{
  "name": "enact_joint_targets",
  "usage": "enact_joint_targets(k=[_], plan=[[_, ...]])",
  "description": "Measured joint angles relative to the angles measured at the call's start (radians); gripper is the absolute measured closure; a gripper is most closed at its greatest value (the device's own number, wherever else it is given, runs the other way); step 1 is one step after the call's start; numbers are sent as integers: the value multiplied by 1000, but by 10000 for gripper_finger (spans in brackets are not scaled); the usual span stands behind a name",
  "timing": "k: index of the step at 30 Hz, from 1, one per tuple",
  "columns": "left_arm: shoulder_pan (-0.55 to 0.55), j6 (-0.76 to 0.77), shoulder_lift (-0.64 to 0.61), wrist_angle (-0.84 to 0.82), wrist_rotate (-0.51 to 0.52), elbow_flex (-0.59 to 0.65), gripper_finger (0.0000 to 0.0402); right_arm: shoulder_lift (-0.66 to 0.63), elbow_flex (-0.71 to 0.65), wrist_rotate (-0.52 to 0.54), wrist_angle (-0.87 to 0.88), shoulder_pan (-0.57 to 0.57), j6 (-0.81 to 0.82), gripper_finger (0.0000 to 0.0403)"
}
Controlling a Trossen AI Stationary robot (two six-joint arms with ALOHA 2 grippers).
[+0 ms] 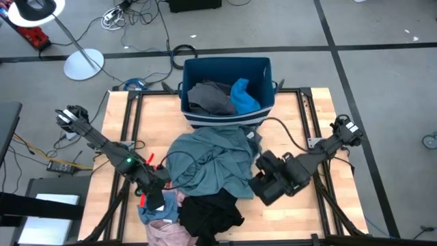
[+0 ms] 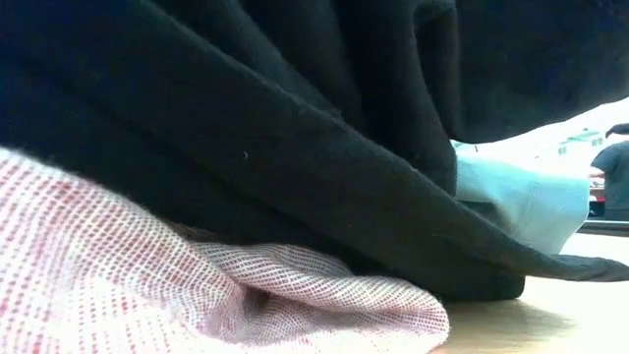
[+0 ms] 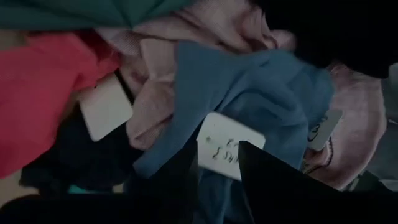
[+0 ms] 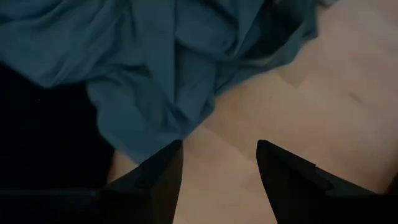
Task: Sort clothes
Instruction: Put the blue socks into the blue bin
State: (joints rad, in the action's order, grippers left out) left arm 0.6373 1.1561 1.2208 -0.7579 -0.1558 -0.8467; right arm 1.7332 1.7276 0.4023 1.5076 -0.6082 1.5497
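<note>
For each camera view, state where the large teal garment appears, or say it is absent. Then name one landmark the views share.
High view: teal garment at table centre, just below the blue bin.
Low view: a pale teal fold at right, behind the black garment.
Left wrist view: a strip along the top edge.
Right wrist view: fills the upper left, ahead of the right gripper.
Shared landmark: the black garment.

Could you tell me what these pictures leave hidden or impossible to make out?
- Low view: the black garment and pink garment fill the frame, hiding both grippers and the bin.
- High view: the left gripper hides part of the clothes under it, and the pink garment is cut off by the bottom edge.
- Left wrist view: the writing on the white tag is too small to read.
- Right wrist view: the right gripper is open over bare table; the teal garment runs beyond the frame.
</note>
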Motion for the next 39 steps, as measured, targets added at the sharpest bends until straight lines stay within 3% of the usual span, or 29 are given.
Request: enact_joint_targets(k=[14,17,21,30,34,39], plan=[[1,-110,190,98,22,0,285,-2,-37,11,-51,-84,6,204],[1,-109,227,110,23,0,315,-2,-37,34,-51,-86,-1,204],[0,-75,242,152,8,0,389,-6,-55,47,-73,-86,-21,207],[-1,-46,239,124,98,-112,400,-166,-386,23,-500,-112,-73,234],[-1,-77,239,22,169,-213,400,-273,-532,15,-649,-117,-116,240],[-1,-85,239,-165,277,-378,401,-398,-665,4,-703,-118,-138,241]])
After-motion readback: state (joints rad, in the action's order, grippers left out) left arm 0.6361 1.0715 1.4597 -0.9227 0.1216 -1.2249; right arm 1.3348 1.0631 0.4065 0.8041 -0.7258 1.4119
